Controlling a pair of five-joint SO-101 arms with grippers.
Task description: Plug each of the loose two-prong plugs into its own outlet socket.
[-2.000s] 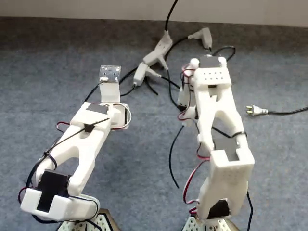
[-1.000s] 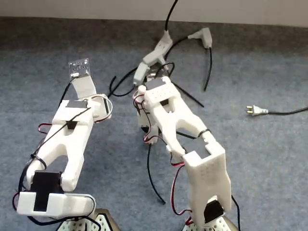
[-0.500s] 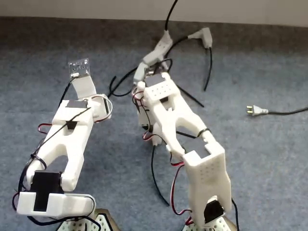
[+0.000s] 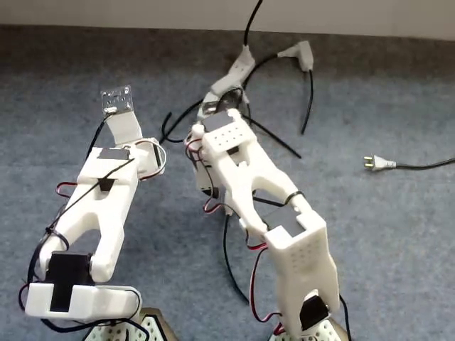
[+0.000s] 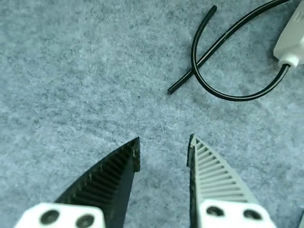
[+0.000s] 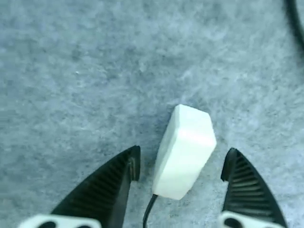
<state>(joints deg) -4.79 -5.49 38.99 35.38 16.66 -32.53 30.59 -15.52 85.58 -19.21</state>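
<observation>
Okay, the white connector point(image 6: 185, 149) is lying flat on the grey carpet point(image 4: 398, 234) with a black cord leaving its near end. My right gripper point(image 6: 183, 152) sits right over it, jaws spread wide, one finger on either side and a gap showing on each.

From the high view, the right arm point(image 4: 263, 192) stretches up the middle of the table and its wrist covers that connector. Just beyond it I can see a pair of white sockets point(image 4: 238, 67) strung along black cable, and a white angled plug point(image 4: 298, 53) beside them near the far edge.

Off to the right, the loose two-prong plug point(image 4: 375, 163) rests on the carpet, prongs pointing toward the arms and cord running out of the frame. It is well apart from both arms.

Over on my left gripper point(image 5: 164, 141), the jaws are parted too, with bare carpet between the tips. Ahead of it curls a black cable loop point(image 5: 223, 92) with one cut end free. The other end runs into a white fitting point(image 5: 290, 42) at the picture's edge.
</observation>
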